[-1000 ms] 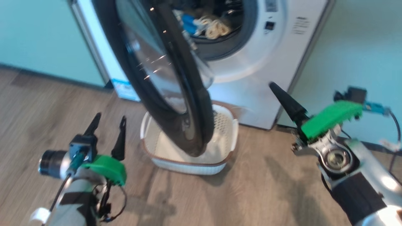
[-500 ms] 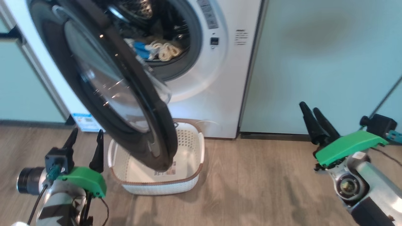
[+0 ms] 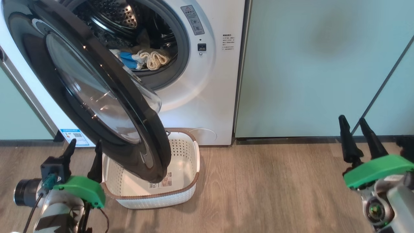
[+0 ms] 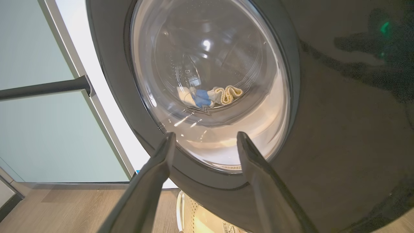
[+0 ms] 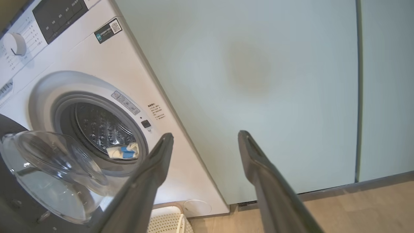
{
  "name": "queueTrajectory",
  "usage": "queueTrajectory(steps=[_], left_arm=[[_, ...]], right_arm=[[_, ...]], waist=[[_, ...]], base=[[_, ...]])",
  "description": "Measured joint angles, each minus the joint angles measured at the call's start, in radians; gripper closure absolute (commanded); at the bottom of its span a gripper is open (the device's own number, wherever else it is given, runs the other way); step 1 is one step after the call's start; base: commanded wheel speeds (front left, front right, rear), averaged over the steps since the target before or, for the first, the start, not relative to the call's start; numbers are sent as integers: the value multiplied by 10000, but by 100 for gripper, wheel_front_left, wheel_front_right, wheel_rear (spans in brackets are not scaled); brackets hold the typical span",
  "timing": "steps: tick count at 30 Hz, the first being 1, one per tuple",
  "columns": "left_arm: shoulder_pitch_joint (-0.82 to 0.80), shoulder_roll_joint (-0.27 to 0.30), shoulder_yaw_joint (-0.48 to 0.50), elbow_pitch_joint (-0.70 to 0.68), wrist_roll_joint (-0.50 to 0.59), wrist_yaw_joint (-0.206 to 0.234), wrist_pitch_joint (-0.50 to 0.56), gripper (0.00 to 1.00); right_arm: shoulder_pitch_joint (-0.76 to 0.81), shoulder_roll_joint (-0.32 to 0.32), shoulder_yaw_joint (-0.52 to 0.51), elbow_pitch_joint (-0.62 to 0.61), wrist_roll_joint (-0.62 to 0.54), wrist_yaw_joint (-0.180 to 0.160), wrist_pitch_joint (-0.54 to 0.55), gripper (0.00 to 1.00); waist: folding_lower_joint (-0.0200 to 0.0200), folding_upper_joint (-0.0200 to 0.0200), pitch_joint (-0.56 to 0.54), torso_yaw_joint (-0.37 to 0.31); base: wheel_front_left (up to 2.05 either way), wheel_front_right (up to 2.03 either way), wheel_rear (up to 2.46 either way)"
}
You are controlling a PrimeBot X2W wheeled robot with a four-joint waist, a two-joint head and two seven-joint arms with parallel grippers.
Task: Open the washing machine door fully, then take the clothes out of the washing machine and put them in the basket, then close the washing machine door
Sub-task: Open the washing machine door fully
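Note:
The white washing machine point(image 3: 207, 97) stands with its black-ringed glass door point(image 3: 129, 129) swung partly out, hanging over the basket point(image 3: 194, 161) on the floor below. Clothes point(image 3: 145, 60), blue, white and a cream ribbed piece, lie in the steel drum. My left gripper point(image 3: 84, 143) is open, low at the left just before the door's outer face. In the left wrist view its fingers point(image 4: 161, 155) frame the door's glass point(image 4: 207, 64), the clothes point(image 4: 215, 95) showing through. My right gripper point(image 3: 352, 119) is open and empty, far right of the machine.
Pale green cabinets point(image 3: 307, 64) flank the machine on both sides. Wood floor point(image 3: 258, 187) spreads in front, between the basket and my right arm. The basket holds just a label point(image 3: 161, 183) on its bottom. The right wrist view faces the cabinet front point(image 5: 258, 97) and the machine's control panel point(image 5: 58, 16).
The head camera has swung, shifting the whole picture. My right gripper has drawn away from the machine's right corner towards the cabinet and now points level. The left gripper stays by the door.

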Motion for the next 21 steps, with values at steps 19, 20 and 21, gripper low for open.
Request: queueTrajectory(steps=[19, 20, 21], left_arm=[[-6, -42, 267, 376, 0, -178, 0, 0], [-6, -50, 267, 382, 0, -182, 0, 0], [-6, -54, 267, 387, 0, -182, 0, 0]], right_arm=[[1933, 608, -1423, -744, -3218, 0, -29, 0], [1965, 608, -1423, -744, -3273, 0, -29, 0], [1974, 608, -1425, -744, -3298, 0, -29, 0]], waist=[[1, 0, 49, 52], [1, 0, 51, 52], [1, 0, 53, 51]], base=[[0, 0, 0], [0, 0, 0], [0, 0, 0]])
